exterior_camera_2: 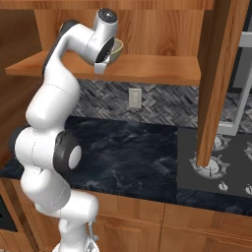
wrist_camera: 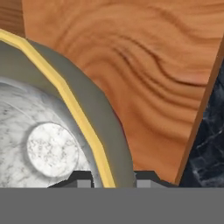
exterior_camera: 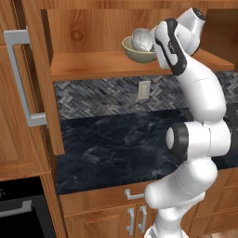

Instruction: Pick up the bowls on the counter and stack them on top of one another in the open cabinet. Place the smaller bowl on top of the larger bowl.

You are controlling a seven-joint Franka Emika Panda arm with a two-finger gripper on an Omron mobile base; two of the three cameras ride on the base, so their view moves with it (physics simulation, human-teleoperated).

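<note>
Sitting on the cabinet shelf (exterior_camera: 93, 65), the tan bowl (wrist_camera: 83, 100) cradles the marbled white bowl (exterior_camera: 142, 39); the pincer (wrist_camera: 114, 179) is open around the tan rim.

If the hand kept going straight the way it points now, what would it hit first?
Probably the larger bowl's yellow rim, which runs between the hand's fingertips; beyond it lies the wooden shelf. Depth is uncertain.

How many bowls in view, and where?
2, both on the cabinet shelf: the larger tan bowl sits on the wood, the smaller whitish bowl sits inside it. None on the counter.
</note>
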